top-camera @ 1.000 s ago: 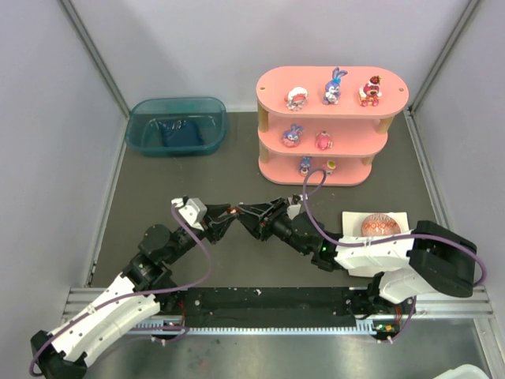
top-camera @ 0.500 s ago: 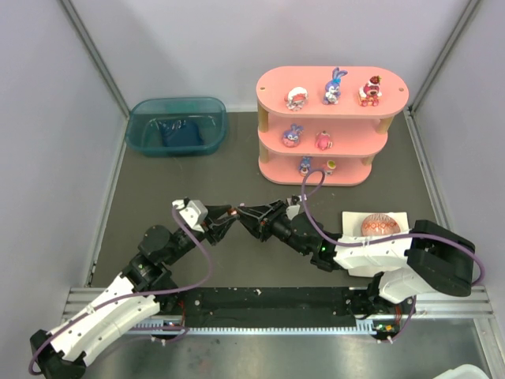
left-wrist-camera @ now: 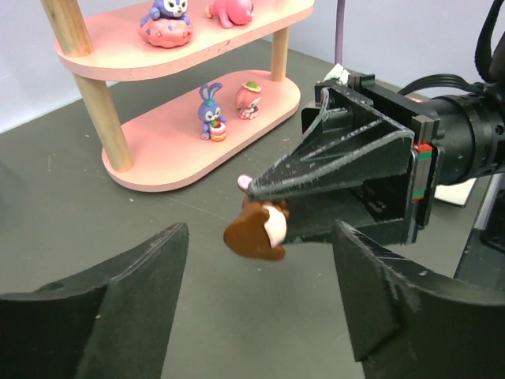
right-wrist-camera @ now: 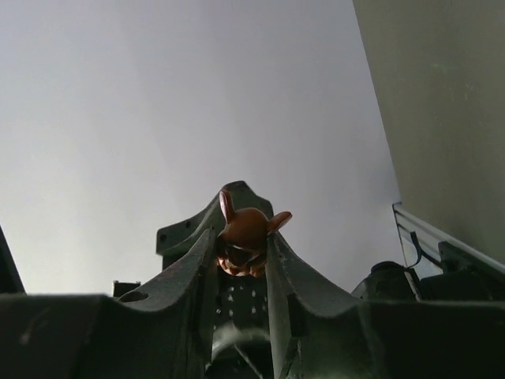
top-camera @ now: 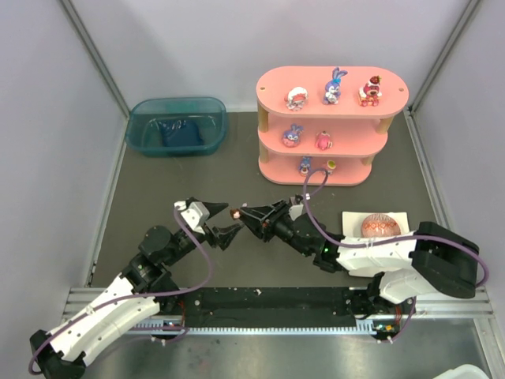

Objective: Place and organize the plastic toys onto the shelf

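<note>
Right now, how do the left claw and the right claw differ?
The left claw is open and empty; the right claw is shut on a brown toy. The left claw's fingers flank that toy without touching; the right claw's pinch it. Both are black, facing each other before the shelf.

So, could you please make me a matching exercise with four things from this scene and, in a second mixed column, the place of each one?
1 brown toy
2 blue bunny
3 patterned egg
4 teal bin

A back left of the table
B top tier of the shelf
C held in the right gripper
D on a white tray

Pairs: 1-C, 2-B, 3-D, 4-A
</note>
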Tool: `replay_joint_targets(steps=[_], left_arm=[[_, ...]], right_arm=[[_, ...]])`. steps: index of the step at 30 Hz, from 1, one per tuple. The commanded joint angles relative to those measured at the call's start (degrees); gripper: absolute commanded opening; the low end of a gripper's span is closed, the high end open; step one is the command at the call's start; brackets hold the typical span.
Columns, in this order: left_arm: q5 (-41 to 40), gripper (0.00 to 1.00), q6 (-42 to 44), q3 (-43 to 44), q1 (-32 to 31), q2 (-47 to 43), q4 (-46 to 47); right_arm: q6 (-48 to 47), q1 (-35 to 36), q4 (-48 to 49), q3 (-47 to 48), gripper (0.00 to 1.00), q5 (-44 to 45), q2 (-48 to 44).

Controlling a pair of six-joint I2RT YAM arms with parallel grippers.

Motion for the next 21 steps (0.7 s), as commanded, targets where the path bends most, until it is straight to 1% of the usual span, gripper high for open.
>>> replay_joint_targets(steps=[1,2,3,6,7,8,9,10,11,12,13,15,16,18,19,21], left_arm=[[1.79,0.87,-0.7,2.28,-0.5,-1.82,0.08],[1.71,0.95,-0.88,2.28,-0.42,-2.17,-0.01],[1.79,0.99,-1.14,2.28,-0.42,-2.53,-0.01],[1.27,0.99,-2.2,2.19,-0.42,-4.37,-0.18],[0.92,0.99,-2.72,2.19,-0.5,-5.25,-0.27],[0.65,0.99,-2.9,2.02,-0.42,-5.69,-0.53],[0.13,0.99,-3.16,1.93,-0.42,-5.96,-0.62],[-0.49,0.99,-3.43,1.76,-0.42,-6.22,-0.62],[-1.19,0.99,-3.52,1.58,-0.42,-6.31,-0.45],[-1.89,0.99,-3.78,1.32,-0.42,-6.22,-0.01],[-2.16,0.99,-3.78,0.71,-0.42,-6.13,0.43],[-2.69,0.99,-3.96,0.26,-0.5,-6.05,1.22],[-2.86,0.99,-3.96,-0.09,-0.5,-5.87,1.31],[-3.56,0.99,-4.04,-0.35,-0.42,-5.78,1.57],[-4.44,0.99,-4.31,-0.7,-0.42,-5.78,1.57],[-5.32,0.99,-4.57,-1.14,-0.5,-5.78,1.92]], right_arm=[[-6.72,-0.76,0.02,-1.45,0.0,5.61,-5.45],[-7.6,-1.37,-0.78,-1.8,0.0,6.83,-7.72],[-8.66,-1.9,-1.39,-2.33,0.0,7.28,-8.7],[-13.66,-4.26,-5.08,-4.87,0.0,8.77,-15.11],[-16.72,-4.97,-7.01,-6.1,0.0,9.04,-16.96],[-18.76,-5.67,-11.55,-6.37,0.0,9.82,-18.8],[-21.3,-7.07,-14.9,-6.55,0.0,10.27,-23.34],[-28.55,-7.7,-18.07,-6.03,0.0,12.45,-25.57],[-32.71,-7.79,-26.71,-5.07,0.0,14.56,-28.29],[-37.27,-7.88,-30.72,-3.93,0.0,17.01,-32.14],[-46.89,-7.88,-34.15,-1.22,0.0,21.82,-33.92],[-55.65,-7.97,-42.66,2.13,0.0,26.77,-36.21],[-64.39,-8.23,-43.84,2.58,0.0,30.27,-38.57],[-72.0,-8.84,-46.64,3.55,0.0,32.5,-40.61],[-78.82,-9.71,-46.93,4.17,0.0,32.33,-42.36],[-83.71,-10.69,-46.93,4.08,0.0,32.24,-44.74]])
